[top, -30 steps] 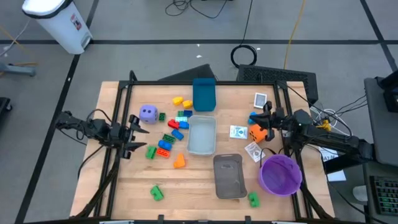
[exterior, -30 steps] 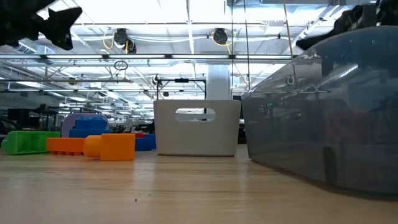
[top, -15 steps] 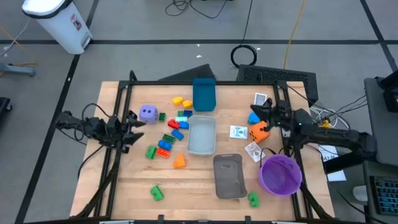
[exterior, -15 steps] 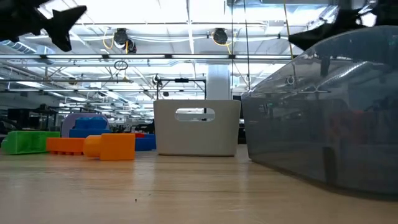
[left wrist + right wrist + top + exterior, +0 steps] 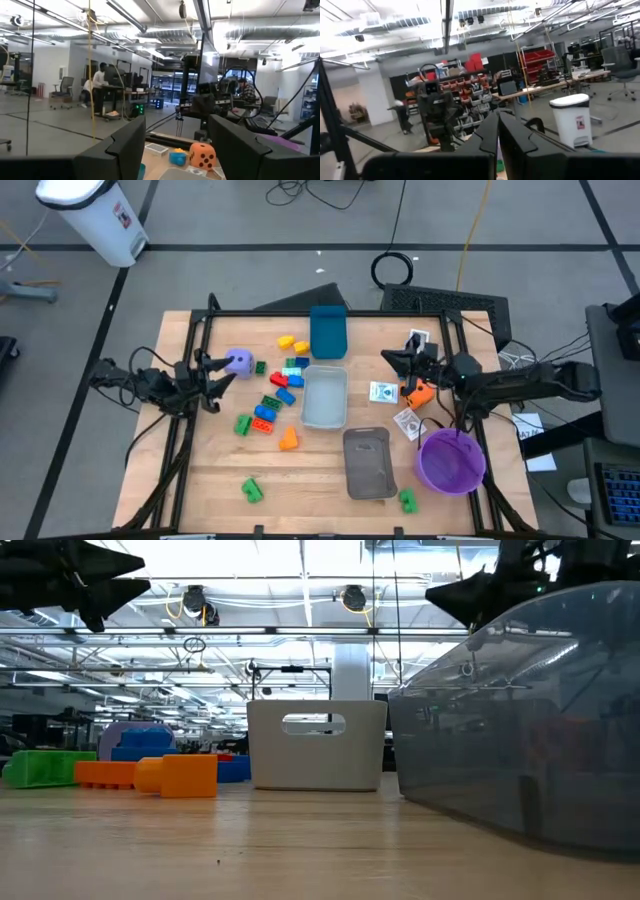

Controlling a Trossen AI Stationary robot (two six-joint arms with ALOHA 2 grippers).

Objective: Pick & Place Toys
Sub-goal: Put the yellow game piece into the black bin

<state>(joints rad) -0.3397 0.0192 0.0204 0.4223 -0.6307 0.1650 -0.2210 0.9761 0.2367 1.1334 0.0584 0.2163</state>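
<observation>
Hovering near the purple dotted die [image 5: 238, 361], the left gripper [image 5: 218, 370] holds its fingers apart, probably readying a grab. Small plastic bricks [image 5: 268, 402] lie scattered on the wooden tabletop [image 5: 320, 470]. Right gripper [image 5: 392, 358], fingers together and empty, floats above the orange dotted die [image 5: 420, 392].

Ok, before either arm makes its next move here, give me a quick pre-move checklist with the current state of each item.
1. Left gripper jaws open, nothing between them: ok.
2. Right gripper jaws shut, nothing held: ok, but must open before a pick.
3. Purple die just ahead of left gripper, unobstructed: ok.
4. Orange die partly under the right arm: not ok.
5. Light grey tray free to receive toys: ok.
6. Gripper heights above the table: both well clear.
</observation>
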